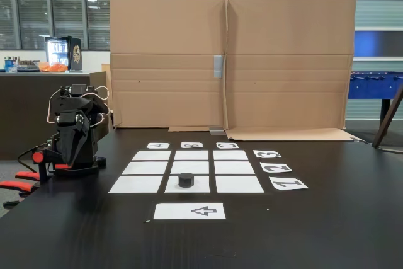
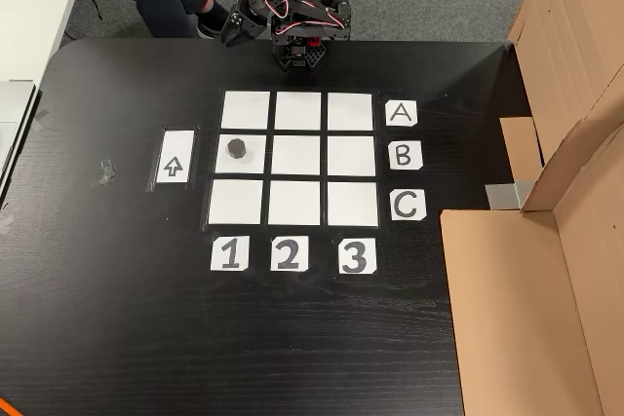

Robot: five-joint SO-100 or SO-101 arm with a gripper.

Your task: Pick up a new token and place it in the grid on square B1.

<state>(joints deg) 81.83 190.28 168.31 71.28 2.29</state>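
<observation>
1. Folded back against its own base, the tool (image 2: 232, 28) points off the tabletop's top edge toward about 9 o'clock in the other view; whether its fingers are spread or pressed together I cannot tell, but nothing shows between them.
2. From the tool, the token (image 2: 236, 149) lies at roughly 6 o'clock in the other view, well apart, with the row-A squares between them. In the fixed view the arm (image 1: 72, 127) sits at 9 o'clock of the token (image 1: 186, 179).
3. The token is a short upright cylinder, so it has no long axis to line up with.
4. It rests inside square B1 (image 2: 248, 165), the middle-row square in the column above label 1 (image 2: 230, 254) and level with label B (image 2: 404, 155), a little toward the square's 10 o'clock corner.
5. The grid (image 2: 296, 111) holds no other puck; the arrow sheet (image 2: 175, 156) at its 9 o'clock side carries none either.
6. Judged from this, the placement looks done and the arm looks parked.
</observation>
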